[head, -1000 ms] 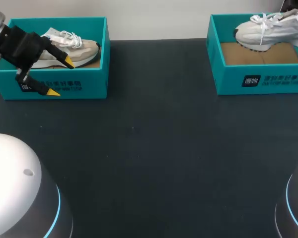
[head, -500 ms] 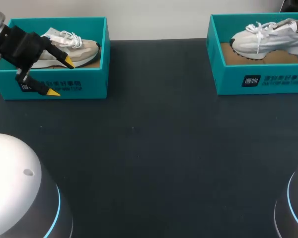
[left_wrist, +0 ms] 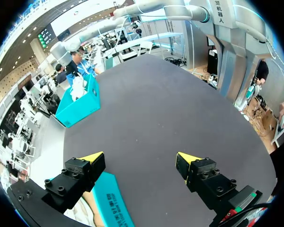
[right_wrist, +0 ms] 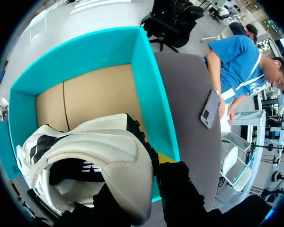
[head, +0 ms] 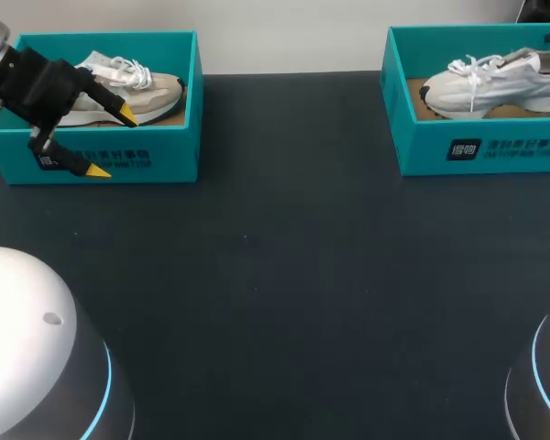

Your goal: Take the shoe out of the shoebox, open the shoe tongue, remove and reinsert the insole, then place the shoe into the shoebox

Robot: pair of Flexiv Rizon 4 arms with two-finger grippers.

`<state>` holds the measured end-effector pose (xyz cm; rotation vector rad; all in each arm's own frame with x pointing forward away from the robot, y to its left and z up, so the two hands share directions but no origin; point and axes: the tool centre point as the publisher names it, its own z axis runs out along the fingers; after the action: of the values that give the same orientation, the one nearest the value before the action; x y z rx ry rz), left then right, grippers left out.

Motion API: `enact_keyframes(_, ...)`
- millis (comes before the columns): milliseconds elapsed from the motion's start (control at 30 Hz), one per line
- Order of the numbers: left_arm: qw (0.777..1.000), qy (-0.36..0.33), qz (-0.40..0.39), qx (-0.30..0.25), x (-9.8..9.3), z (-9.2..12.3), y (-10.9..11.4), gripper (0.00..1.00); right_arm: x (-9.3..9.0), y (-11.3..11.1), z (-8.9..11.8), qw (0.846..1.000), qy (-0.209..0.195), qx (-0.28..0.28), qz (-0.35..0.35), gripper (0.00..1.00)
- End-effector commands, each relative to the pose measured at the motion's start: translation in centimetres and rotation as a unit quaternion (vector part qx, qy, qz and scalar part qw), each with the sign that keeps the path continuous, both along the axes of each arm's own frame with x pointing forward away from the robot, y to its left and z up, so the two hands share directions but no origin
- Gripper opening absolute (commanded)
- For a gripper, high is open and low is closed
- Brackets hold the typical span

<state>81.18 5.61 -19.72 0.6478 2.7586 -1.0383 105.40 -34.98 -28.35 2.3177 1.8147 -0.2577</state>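
1. We see our left gripper (head: 112, 142) at the near wall of the left shoebox (head: 165, 156). Its yellow-tipped fingers stand wide apart with nothing between them.
2. In the head view, one of its tips lies over the inside of that box, close to the left sneaker (head: 137, 87). The other tip lies in front of the box's outer wall.
3. The left sneaker is beige and white with white laces. It sits inside the left shoebox with its sole down.
4. From the left wrist, the left gripper (left_wrist: 138, 160) looks out across the dark table (left_wrist: 156, 109). A teal corner of the left shoebox (left_wrist: 111, 201) sits just under one finger.
5. Our right gripper (right_wrist: 149, 187) is clamped on the heel of the right sneaker (right_wrist: 99, 151). One yellow tip shows just beside the heel, and the other finger is mostly hidden by the shoe.
6. The right sneaker (head: 495, 78) is white with a dark toe edge. It is low inside the right shoebox (head: 495, 147), and its toe points toward the wall nearer the middle of the table (head: 284, 275).
7. From the right wrist we see the brown cardboard floor (right_wrist: 94, 94) ahead of the shoe, with the teal wall of the right shoebox (right_wrist: 149, 99) beside it.
8. We cannot tell whether the sole touches that floor.
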Motion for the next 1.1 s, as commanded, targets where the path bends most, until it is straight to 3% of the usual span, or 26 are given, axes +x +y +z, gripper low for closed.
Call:
enact_keyframes(33,1.000,0.000,0.000,0.002,-0.1,0.0,0.0,1.00,0.4,0.1,-1.0,1.000,0.005,0.001,-0.003,0.00)
enact_keyframes(1100,1.000,0.000,0.000,0.002,-0.1,0.0,0.0,1.00,-3.4,0.9,-3.5,0.999,0.028,-0.003,-0.016,0.00)
